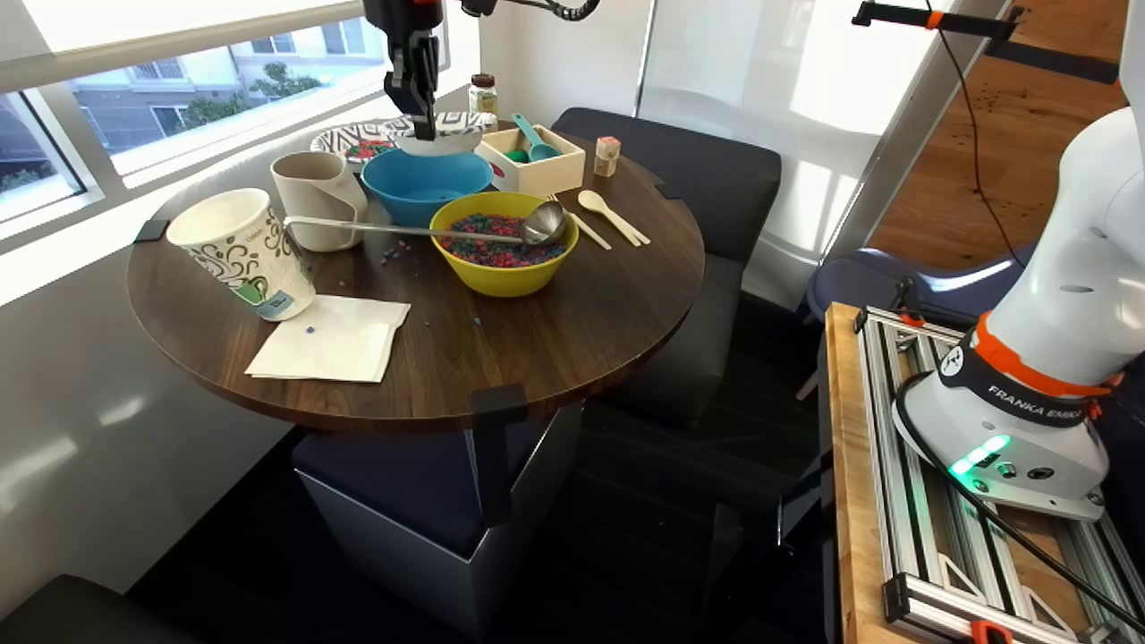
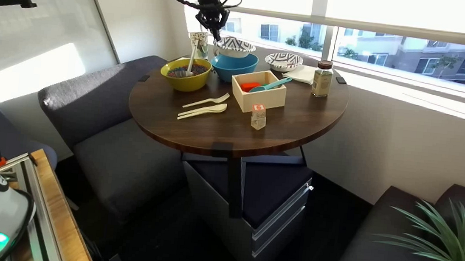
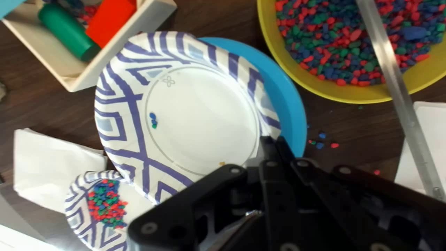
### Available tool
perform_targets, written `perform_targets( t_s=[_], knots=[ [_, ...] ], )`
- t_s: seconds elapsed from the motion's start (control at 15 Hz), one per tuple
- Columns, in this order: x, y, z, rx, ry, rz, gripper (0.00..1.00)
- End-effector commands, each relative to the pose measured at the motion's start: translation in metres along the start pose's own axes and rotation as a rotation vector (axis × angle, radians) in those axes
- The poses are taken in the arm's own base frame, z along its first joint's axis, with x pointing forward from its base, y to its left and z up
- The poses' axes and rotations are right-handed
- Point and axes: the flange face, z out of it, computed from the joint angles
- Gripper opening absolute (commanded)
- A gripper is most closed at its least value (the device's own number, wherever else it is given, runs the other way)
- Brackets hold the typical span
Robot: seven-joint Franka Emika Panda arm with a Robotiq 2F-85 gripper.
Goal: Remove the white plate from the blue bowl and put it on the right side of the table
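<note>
Robotiq gripper: fingers pinched together, holding the rim of the white paper plate.
White paper plate: over the light-blue bowl, underside showing in both exterior views; whether it fully clears the bowl is hard to make out.
Patterned rim: probably light, bendy, easily creased; the right place to hold, though a single pinch may let it sag.
Gravel bits: loose inside the plate, above the light-blue bowl; may slide if it tips.
Second paper plate: near the light-blue bowl, partly covered in the wrist view.
Franka arm: base well apart from the light-blue bowl; middle links out of frame.
</note>
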Motion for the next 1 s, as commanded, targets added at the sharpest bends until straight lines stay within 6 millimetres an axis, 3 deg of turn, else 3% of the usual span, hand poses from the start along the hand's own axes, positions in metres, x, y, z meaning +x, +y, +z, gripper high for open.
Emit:
perform_targets(
  t_s=[0.0,0.27,0.47,0.67,0.93],
  knots=[
    [-0.022,0.016,-0.019,-0.139,0.015,0.077,0.01],
    [-0.053,0.065,-0.036,-0.239,0.010,0.085,0.01],
    [-0.081,0.106,-0.037,-0.275,0.032,0.109,0.01],
    [-0.118,0.152,-0.032,-0.286,0.089,0.145,0.01],
    [-0.163,0.189,-0.021,-0.226,0.212,0.091,0.01]
  ],
)
